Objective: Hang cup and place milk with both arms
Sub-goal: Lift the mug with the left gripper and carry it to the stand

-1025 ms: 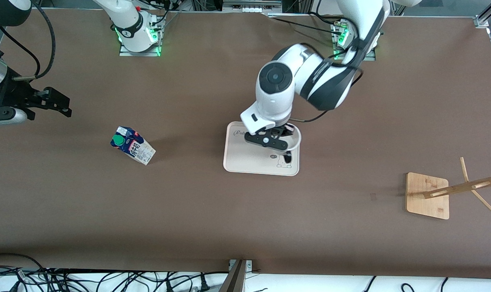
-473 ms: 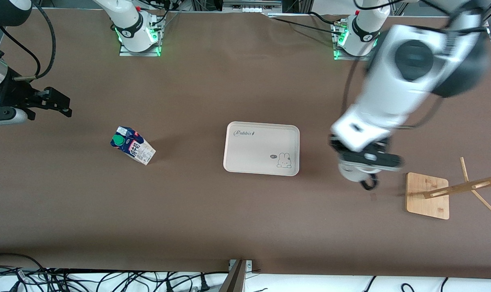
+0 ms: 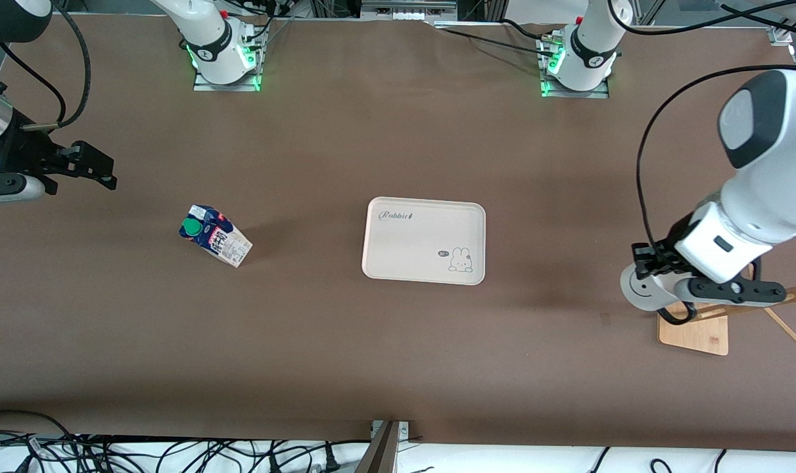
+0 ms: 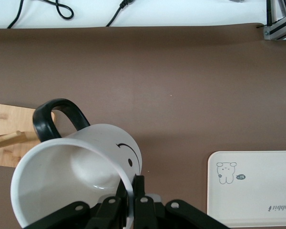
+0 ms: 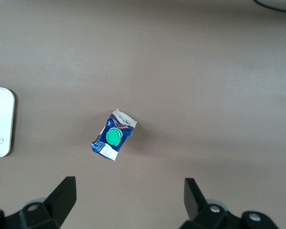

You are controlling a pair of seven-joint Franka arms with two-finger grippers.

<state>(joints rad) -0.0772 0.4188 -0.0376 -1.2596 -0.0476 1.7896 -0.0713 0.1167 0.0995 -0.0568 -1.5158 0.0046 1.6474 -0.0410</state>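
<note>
Right wrist view. The right gripper [image 5: 128, 202] is up in the air over the brown table [image 5: 219, 71], its two black fingers [image 5: 62, 195] spread wide with nothing between them. The milk [image 5: 113, 135] stands on the table, roughly midway between the two fingers and clear of both, green cap [image 5: 114, 136] facing the camera. One end of a white tray [image 5: 1, 122] shows outside the fingers' span, well apart from the milk.
</note>
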